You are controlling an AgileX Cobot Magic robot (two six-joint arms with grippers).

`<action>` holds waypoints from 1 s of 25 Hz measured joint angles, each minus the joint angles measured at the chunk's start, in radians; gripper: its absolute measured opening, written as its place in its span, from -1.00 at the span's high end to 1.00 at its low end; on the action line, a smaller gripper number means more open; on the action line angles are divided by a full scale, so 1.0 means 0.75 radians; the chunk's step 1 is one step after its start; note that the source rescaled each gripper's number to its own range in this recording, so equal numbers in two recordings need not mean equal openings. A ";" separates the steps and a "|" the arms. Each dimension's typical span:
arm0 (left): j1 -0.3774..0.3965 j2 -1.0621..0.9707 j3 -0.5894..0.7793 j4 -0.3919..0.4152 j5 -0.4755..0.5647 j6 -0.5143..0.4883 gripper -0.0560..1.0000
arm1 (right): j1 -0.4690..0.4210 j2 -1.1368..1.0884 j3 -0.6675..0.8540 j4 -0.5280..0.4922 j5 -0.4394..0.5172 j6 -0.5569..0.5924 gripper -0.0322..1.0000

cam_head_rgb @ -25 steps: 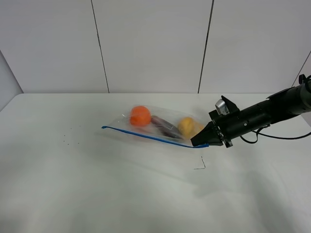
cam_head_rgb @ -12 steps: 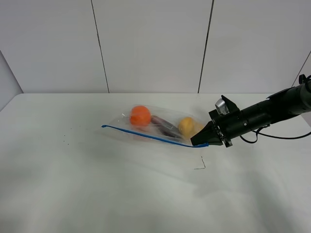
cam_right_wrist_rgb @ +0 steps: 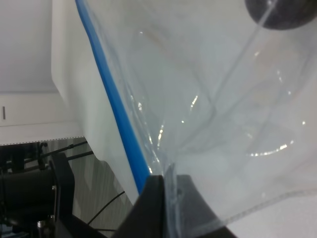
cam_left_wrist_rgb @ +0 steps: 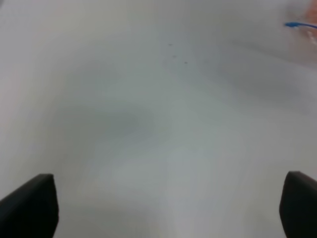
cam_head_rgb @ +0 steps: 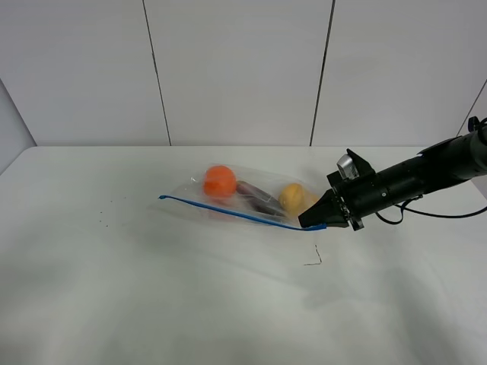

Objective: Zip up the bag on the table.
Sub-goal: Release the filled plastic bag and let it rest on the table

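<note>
The clear bag lies on the white table with an orange, a purple and a yellow fruit inside. Its blue zipper strip runs along the near edge. My right gripper is shut on the bag's right corner at the end of the strip and holds it slightly raised. The right wrist view shows the pinched clear plastic and blue strip close up. My left gripper is open over bare table far to the left. The strip's left end shows at the edge of its view.
A small dark bent mark lies on the table in front of the bag's right end. Tiny dark specks dot the table at the left. Grey wall panels stand behind the table.
</note>
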 joint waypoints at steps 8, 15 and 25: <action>0.000 0.000 0.000 -0.015 0.000 0.025 -1.00 | 0.000 0.000 0.000 0.000 0.000 -0.001 0.94; 0.000 0.000 0.001 -0.047 0.000 0.068 -1.00 | 0.000 0.000 0.000 0.000 0.000 -0.001 0.94; 0.000 0.000 0.003 -0.039 0.000 0.068 -1.00 | 0.000 0.000 0.000 0.000 0.000 -0.001 0.94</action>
